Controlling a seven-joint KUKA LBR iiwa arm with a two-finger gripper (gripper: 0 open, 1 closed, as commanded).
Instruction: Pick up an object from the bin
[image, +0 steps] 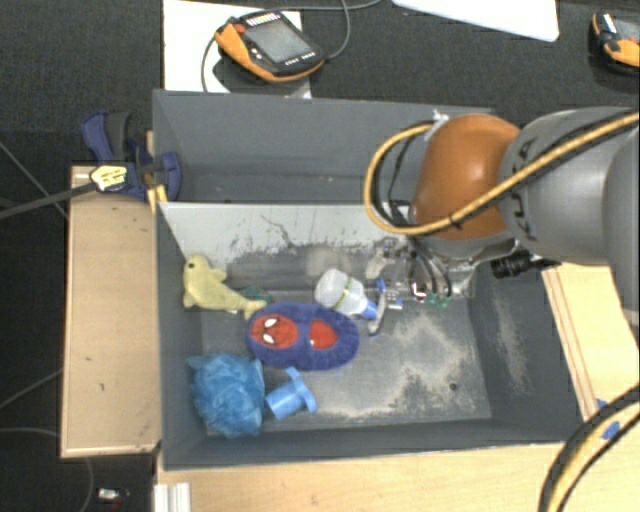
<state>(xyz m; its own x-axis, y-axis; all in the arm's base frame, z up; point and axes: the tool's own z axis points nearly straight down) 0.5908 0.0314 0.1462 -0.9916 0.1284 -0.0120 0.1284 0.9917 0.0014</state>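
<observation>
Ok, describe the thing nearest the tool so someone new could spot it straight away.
Start at the grey bin and find the dark blue slipper with two red faces near its middle. Just behind the slipper's right end, toward the back wall and beside the tool, lies a small white rounded thing. It is the only white item; the others are blue or yellow.

No legible text or labels.
</observation>
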